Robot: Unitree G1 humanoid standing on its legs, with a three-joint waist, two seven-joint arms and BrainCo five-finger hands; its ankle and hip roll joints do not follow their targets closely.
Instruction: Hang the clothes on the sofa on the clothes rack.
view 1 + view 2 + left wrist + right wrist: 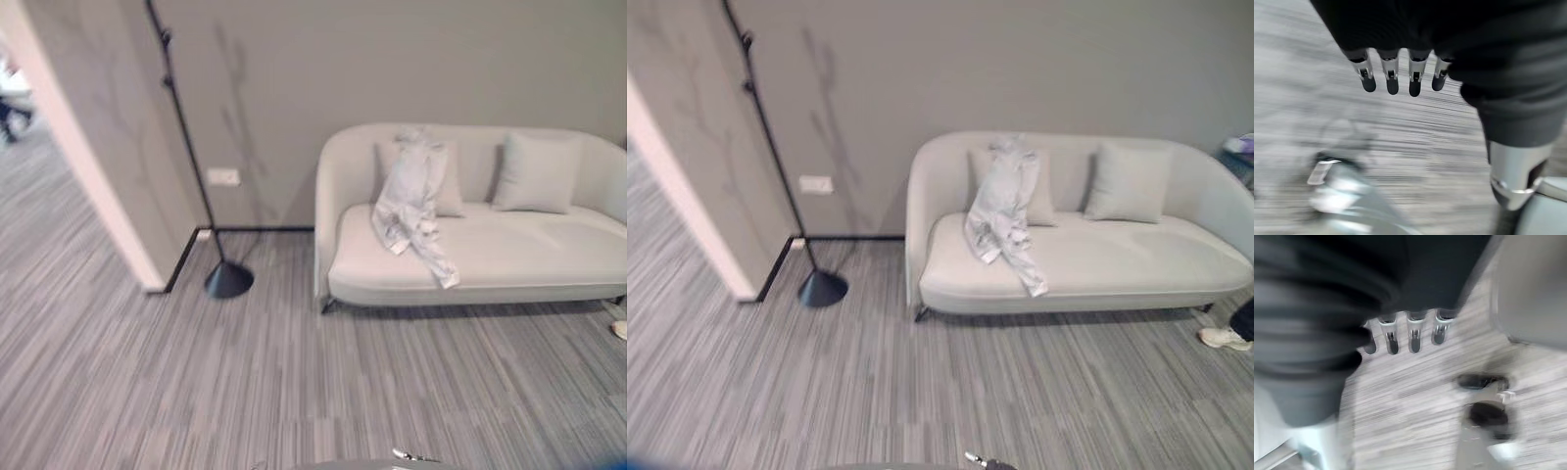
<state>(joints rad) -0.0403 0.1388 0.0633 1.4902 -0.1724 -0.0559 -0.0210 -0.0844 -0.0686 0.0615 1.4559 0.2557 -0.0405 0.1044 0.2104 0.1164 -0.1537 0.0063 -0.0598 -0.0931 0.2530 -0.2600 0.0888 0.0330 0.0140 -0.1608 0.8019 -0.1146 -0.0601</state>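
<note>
The garment (412, 201) is lying draped over the sofa (519, 257) back near its left end, its top bunched on the backrest crest in front of one cushion (446, 186), one sleeve or leg trailing across the seat and hanging just past the front edge. A second cushion (537, 172) is sitting well to the right of it, apart.

Handling, judging by the folds: light, soft, limp — no stiffness, so it is going to sag and swing once lifted. Not fragile. The best hold is looking like the bunched top on the backrest, where the fabric is thick enough to pinch; grabbing the trailing end would drag the rest along the seat.

The clothes rack (186, 147) is standing left of the sofa by the wall corner — a thin black pole on a round base (228, 280), pegs high up and partly cut off at the frame's top. A thin pole could tip if bumped.

Room: the striped carpet (196, 392) between the viewpoint and the sofa is lying open, and there is a gap between rack base and sofa arm. A person's shoe (1227, 338) is showing at the right, beside the sofa's front edge.

Left hand (1400, 78) is hanging over the carpet, fingers straight, holding nothing. Right hand (1405, 335) likewise — fingers extended, nothing in it.
</note>
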